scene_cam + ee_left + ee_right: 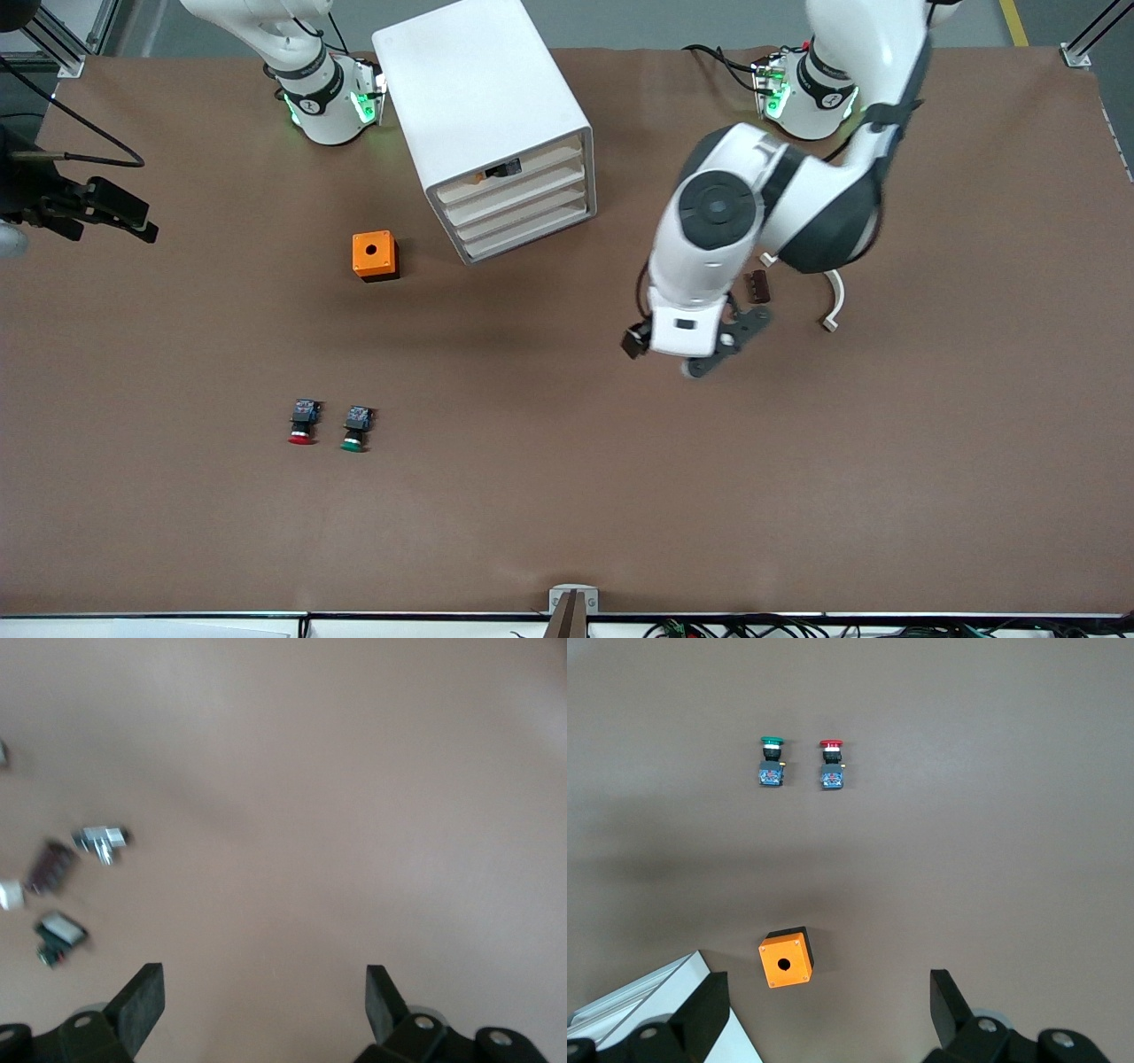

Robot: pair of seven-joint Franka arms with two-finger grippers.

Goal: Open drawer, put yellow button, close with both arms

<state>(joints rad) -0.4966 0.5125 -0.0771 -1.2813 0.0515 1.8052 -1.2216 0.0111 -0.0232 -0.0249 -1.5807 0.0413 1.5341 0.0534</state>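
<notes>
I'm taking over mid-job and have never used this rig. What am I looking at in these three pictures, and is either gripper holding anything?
Two white robot arms work at a brown table. The big picture looks down from a camera facing the arms. Each of the two small pictures comes from a camera on one arm's wrist.

The left gripper hangs open and empty over bare table, with a few small parts nearby. The right gripper is also open and empty, above the orange box beside the white cabinet.

A red-capped button and a green-capped button lie nearer the front camera. Something small, orange and black, shows in the drawer on top, probably the yellow button.
</notes>
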